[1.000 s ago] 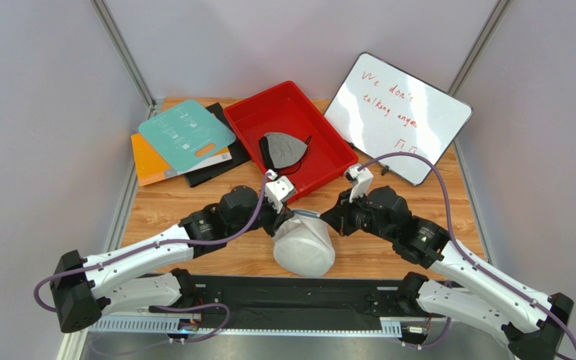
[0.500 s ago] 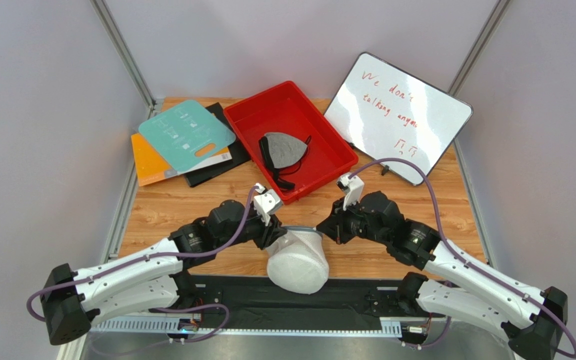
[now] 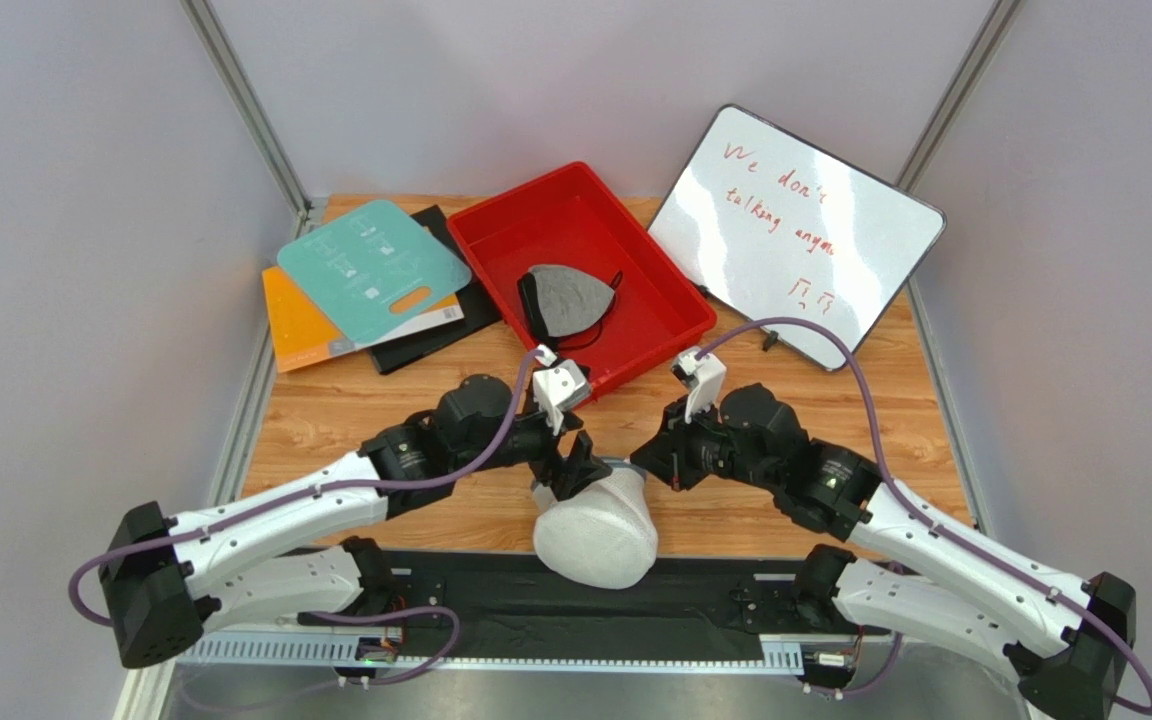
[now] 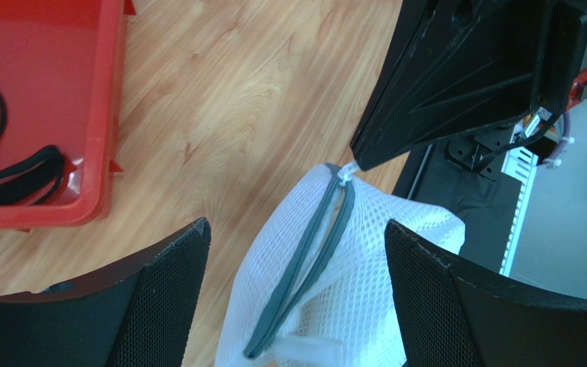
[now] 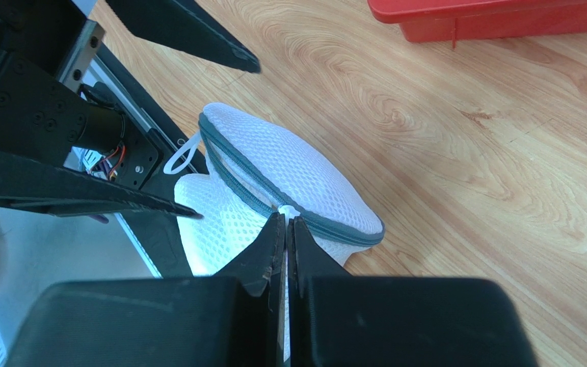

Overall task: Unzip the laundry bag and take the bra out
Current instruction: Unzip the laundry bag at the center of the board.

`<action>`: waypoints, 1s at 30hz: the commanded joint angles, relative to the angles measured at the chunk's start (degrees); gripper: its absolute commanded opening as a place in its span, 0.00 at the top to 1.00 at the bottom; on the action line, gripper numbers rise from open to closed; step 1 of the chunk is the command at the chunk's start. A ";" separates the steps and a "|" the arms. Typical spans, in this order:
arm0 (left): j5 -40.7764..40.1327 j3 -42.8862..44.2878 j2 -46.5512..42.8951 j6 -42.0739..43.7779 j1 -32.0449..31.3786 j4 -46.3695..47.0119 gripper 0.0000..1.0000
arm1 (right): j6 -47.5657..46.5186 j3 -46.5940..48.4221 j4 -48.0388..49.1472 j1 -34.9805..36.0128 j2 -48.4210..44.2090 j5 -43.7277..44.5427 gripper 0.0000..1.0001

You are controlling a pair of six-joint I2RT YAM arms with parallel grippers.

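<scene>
The white mesh laundry bag (image 3: 597, 528) hangs above the near table edge, between both arms. Its grey zipper band (image 4: 308, 256) shows as two strips lying side by side. My left gripper (image 4: 295, 223) is open, one finger on each side of the bag's rim without touching it. My right gripper (image 5: 286, 218) is shut on the small white zipper pull (image 5: 287, 209) partway along the band. In the top view the left gripper (image 3: 575, 465) and right gripper (image 3: 654, 459) flank the bag's top. No bra shows; the mesh hides what is inside.
A red tray (image 3: 642, 270) behind the arms holds a grey bra with black straps (image 3: 564, 300). A whiteboard (image 3: 793, 233) leans at the back right. Teal, orange and black flat sheets (image 3: 372, 270) are stacked at the back left. A black rail (image 3: 567, 608) runs along the near edge.
My left gripper has opened and let go of the bag's rim. The bag has sunk and shifted toward the near edge. The right gripper has stayed shut on the pull.
</scene>
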 commanded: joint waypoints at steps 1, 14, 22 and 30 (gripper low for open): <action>5.66 4.97 5.23 0.98 0.15 3.16 0.11 | -0.01 0.13 2.46 0.31 -1.72 -0.15 1.00; 7.87 6.65 11.93 1.78 0.15 2.28 0.14 | -0.27 -0.49 1.67 0.31 -2.43 0.64 1.00; 6.81 6.92 13.43 2.04 0.06 1.93 0.69 | -0.62 -0.49 1.41 0.31 -2.16 0.99 1.00; 3.91 5.86 11.76 2.21 0.15 1.49 1.00 | -0.10 -1.45 1.23 0.31 -0.67 2.31 1.00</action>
